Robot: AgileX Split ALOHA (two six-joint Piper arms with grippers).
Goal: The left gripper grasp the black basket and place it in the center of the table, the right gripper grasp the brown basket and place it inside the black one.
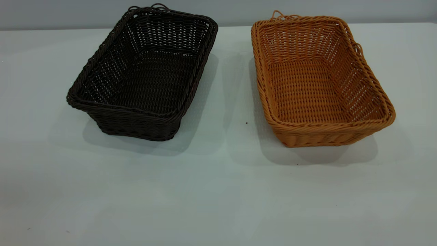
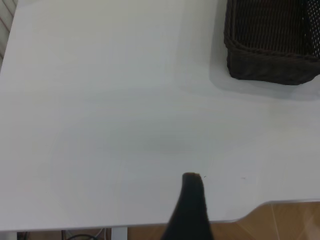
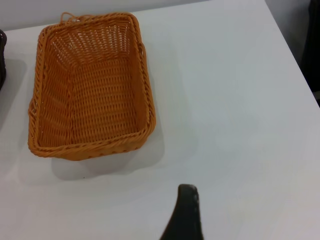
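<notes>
Exterior view: I'm seeing the rectangular near-black woven wicker basket (image 1: pixel 143 73) sitting on the broad pale grey-white tabletop (image 1: pixel 218 191), left of centre, angled, mouth up, empty. The rectangular orange-tan woven wicker basket (image 1: pixel 321 80) is sitting to its right, also mouth up and empty, the two apart with bare table between them. Loose strand loops are sticking up from the far rims of both. Neither arm is showing here.

Left wrist view: I'm looking down at the table's near edge. One dark finger of the left gripper (image 2: pixel 190 207) is poking into frame, hanging over bare table, touching nothing I can see. Only one finger is showing, so I cannot tell if it is released or clenched. The black basket's corner (image 2: pixel 272 42) is sitting well away from it.

Right wrist view: one dark tapering finger of the right gripper (image 3: pixel 184 212) is showing, over bare table, short of the orange-tan basket (image 3: pixel 90 87). Again I cannot tell its state. It is grasping nothing.
</notes>
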